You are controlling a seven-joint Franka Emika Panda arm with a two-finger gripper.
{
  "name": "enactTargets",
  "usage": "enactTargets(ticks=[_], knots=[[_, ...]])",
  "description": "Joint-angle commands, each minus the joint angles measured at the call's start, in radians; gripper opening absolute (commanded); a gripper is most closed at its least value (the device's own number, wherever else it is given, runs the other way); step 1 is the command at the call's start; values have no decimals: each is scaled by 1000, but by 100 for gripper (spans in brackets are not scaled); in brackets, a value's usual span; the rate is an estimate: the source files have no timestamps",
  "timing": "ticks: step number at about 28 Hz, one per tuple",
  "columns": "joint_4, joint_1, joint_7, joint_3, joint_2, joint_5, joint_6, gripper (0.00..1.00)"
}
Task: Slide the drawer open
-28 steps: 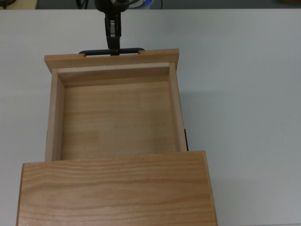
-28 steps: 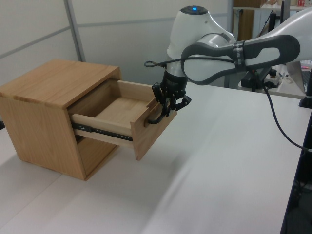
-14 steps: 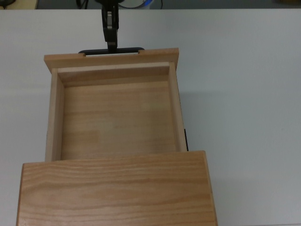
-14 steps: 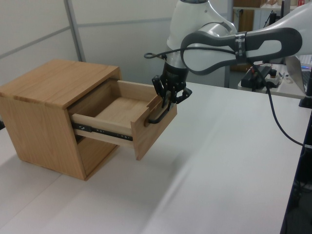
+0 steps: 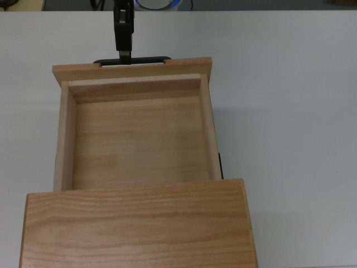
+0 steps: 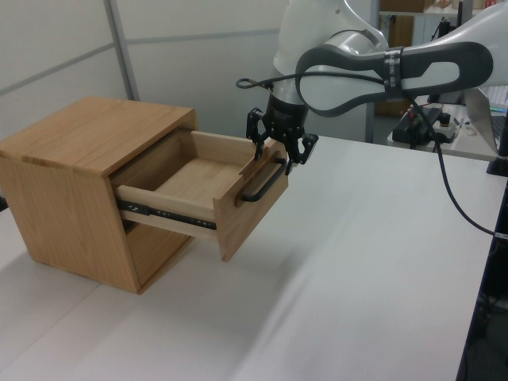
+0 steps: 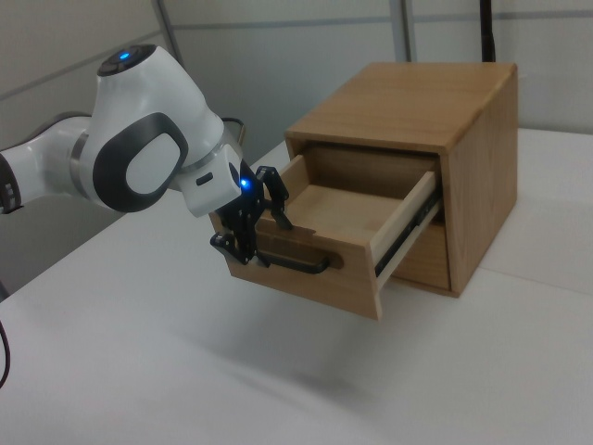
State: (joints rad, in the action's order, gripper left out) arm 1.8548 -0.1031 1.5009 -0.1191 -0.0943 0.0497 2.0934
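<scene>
Drawer (image 6: 208, 184) stands well extended from its cabinet (image 6: 75, 171) (task apparently complete). Pincer (image 6: 279, 147) hovers released above the handle (image 6: 263, 182), gripping nothing.

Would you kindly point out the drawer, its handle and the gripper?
drawer (image 5: 139, 139): top view, bare inside floor.
handle (image 6: 262, 184): left view, middle of the black bar.
gripper (image 6: 279, 155): left view, between its fingertips.

Top view looks straight down, close in, w/ the cabinet (image 5: 136, 223) at its bottom edge and the drawer (image 5: 136, 134) running up to the gripper (image 5: 124, 53). Left view sits off to one side of the bench (image 6: 357, 262), higher up, farther back, jaws mid-frame. Right view is on the opposite side, similar distance. All 3 share drawer front + handle (image 6: 262, 184) at the jaws.
</scene>
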Motion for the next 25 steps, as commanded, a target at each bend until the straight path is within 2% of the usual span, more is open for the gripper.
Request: enactTargets(ticks=[1,10,15,16,22,25], knots=[[-37,0,-85,-7,-7,45,-108,100],[-95,3,-355,-8,-7,45,-260,100],[-124,5,-548,-10,-8,44,-343,100],[-131,5,-632,-10,-8,44,-363,100],[-138,5,-900,-10,-7,42,-417,100],[-138,5,-988,-10,-7,44,-427,100]])
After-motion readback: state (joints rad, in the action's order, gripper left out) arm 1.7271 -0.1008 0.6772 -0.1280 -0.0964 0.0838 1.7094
